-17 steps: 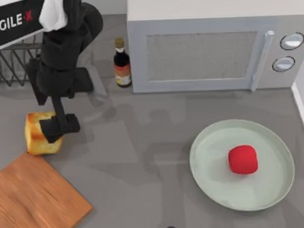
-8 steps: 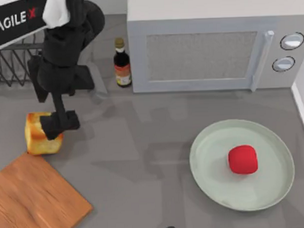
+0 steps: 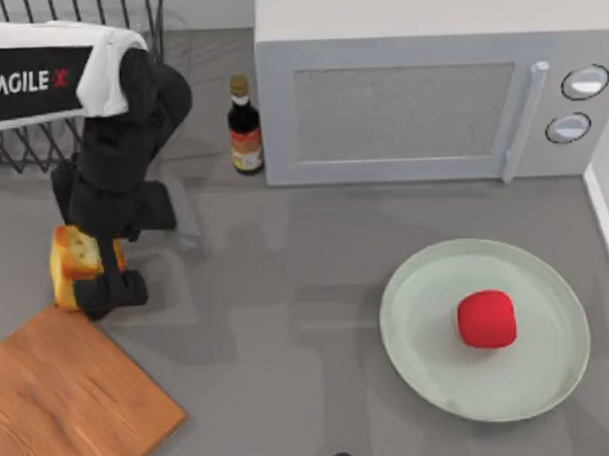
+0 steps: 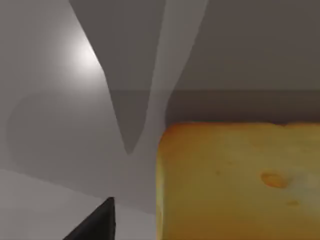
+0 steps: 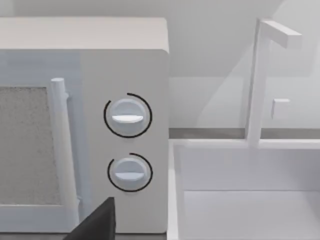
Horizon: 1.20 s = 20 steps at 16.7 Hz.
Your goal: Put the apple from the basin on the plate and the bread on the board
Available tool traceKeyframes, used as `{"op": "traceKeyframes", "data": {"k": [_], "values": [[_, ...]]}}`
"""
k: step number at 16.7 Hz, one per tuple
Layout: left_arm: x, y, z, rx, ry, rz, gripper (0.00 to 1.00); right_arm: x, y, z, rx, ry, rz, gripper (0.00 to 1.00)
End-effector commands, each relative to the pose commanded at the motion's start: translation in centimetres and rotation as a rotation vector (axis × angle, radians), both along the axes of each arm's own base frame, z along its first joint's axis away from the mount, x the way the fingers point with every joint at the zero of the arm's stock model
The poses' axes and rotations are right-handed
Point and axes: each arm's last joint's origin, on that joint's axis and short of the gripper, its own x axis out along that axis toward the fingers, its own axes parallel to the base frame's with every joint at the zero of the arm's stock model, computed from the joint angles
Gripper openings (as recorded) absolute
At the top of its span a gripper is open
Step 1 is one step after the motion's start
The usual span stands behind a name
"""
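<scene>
The bread [image 3: 71, 258] stands on the table at the left, just behind the corner of the wooden board [image 3: 70, 401]. My left gripper [image 3: 109, 291] is low at the bread's front right side, open, with the loaf partly under the arm. In the left wrist view the bread [image 4: 240, 182] is close up, and one dark fingertip [image 4: 97, 225] stands apart from its side. The red apple [image 3: 487, 319] lies on the mint-green plate [image 3: 418, 314] at the right. My right arm is parked at the table's front edge, and its wrist view shows one fingertip [image 5: 97, 220].
A microwave [image 3: 410, 104] spans the back, with a dark sauce bottle [image 3: 245, 125] to its left. A wire rack [image 3: 22, 148] stands at the back left. The white basin [image 5: 250, 200] sits at the far right, next to the microwave.
My left arm has swung forward and left, and its gripper has dropped lower beside the bread. The bread, apple and plate have stayed put.
</scene>
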Motion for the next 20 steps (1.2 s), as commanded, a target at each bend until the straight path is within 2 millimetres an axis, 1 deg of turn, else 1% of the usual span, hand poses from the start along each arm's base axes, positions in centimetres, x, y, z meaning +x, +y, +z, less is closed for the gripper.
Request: {"op": "traceKeyframes", "data": {"k": [1,5,18,19,20], "values": [[-0.07,0.14,-0.31,0.001,0.002,-0.001,1.00,0.00,0.00,0.00,0.000,0.000,0.000,1.00],[-0.08,0.16,-0.36,0.001,0.002,-0.001,1.00,0.00,0.00,0.00,0.000,0.000,0.000,1.00],[-0.08,0.16,-0.36,0.001,0.002,-0.001,0.02,0.00,0.00,0.00,0.000,0.000,0.000,1.00],[-0.08,0.16,-0.36,0.001,0.002,-0.001,0.00,0.00,0.00,0.00,0.000,0.000,0.000,1.00],[-0.08,0.16,-0.36,0.001,0.002,-0.001,0.00,0.00,0.00,0.00,0.000,0.000,0.000,1.00]]}}
